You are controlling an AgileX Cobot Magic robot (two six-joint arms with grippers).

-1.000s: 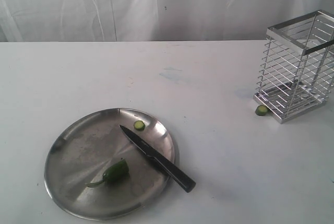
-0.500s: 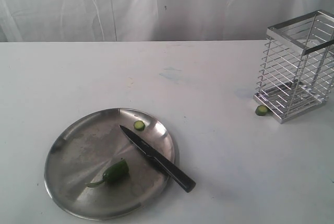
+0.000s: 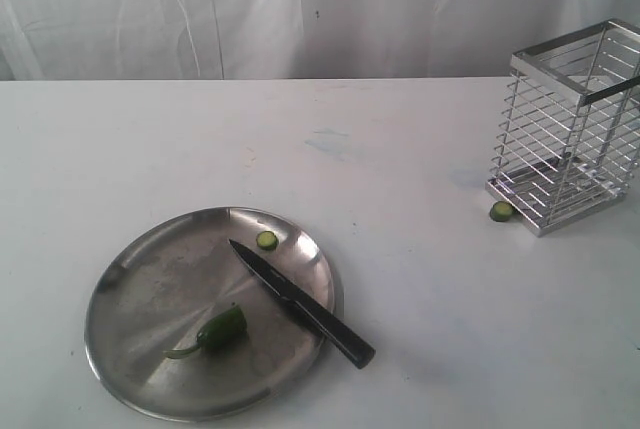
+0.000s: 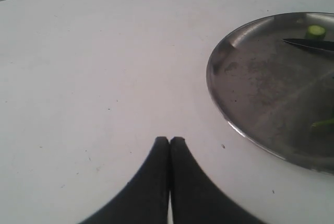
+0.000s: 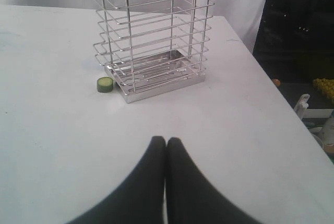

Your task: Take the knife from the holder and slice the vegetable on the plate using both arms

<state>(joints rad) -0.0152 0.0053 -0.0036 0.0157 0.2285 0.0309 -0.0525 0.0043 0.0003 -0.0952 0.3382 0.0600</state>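
The knife [image 3: 300,302] lies across the silver plate [image 3: 140,289], blade on the dish and black handle over its right rim. The dark green chili pepper [image 3: 220,329] rests on the plate near the blade, with a round cut slice [image 3: 266,240] up by the knife tip. The chrome wire holder [image 3: 570,139] stands empty at the far right. Neither arm shows in the exterior view. My left gripper [image 4: 170,139] is shut with nothing in it, hovering over bare table beside the plate [image 4: 245,78], where the knife tip [image 4: 308,45] shows. My right gripper [image 5: 166,140] is shut and empty, facing the holder [image 5: 154,31].
A second green slice [image 3: 501,211] lies on the table at the holder's foot, also seen as the slice [image 5: 105,84] in the right wrist view. The table's right edge [image 5: 266,78] runs to the right of the holder. A white curtain hangs at the back.
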